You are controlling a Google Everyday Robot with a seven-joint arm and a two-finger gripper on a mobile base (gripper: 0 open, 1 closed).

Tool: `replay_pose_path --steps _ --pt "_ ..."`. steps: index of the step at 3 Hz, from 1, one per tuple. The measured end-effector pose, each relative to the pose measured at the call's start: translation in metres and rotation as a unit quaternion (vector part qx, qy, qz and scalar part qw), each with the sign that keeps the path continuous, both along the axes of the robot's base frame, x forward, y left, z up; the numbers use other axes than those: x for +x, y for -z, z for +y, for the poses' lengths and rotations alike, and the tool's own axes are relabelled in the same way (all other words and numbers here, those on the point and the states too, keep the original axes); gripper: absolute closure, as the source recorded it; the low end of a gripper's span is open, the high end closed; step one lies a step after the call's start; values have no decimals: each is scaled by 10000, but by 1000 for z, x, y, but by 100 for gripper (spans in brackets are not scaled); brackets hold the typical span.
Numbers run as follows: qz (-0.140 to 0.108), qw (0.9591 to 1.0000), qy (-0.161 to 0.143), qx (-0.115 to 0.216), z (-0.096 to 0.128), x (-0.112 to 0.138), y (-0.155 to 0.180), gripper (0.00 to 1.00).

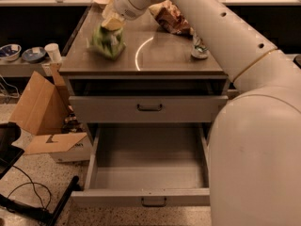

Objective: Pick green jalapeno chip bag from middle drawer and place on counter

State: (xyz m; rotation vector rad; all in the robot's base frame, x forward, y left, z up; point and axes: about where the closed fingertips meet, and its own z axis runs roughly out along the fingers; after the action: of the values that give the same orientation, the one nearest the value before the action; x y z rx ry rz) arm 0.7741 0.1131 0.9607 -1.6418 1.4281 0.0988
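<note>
The green jalapeno chip bag [107,42] is leaving my gripper [113,23], which is opening. The bag is over the left part of the counter [160,55], at or just above its surface; I cannot tell whether it touches. The middle drawer [148,173] is pulled fully open below, and its long grey tray is empty, with the dark handle on its front panel [154,201]. My white arm [211,27] reaches across the counter from the right.
A brown chip bag [169,17] lies at the counter's back and a soda can [200,48] stands at its right. A closed drawer front [148,108] sits above the open one. A cardboard box [40,109], bowls [10,52] and a cup [52,52] are to the left.
</note>
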Motion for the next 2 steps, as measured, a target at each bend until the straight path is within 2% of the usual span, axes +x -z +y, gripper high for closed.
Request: replay_pose_path --steps 1,2 --pt "0 10000 0 0 0 0 0 5" --pt "0 10000 0 0 0 0 0 0"
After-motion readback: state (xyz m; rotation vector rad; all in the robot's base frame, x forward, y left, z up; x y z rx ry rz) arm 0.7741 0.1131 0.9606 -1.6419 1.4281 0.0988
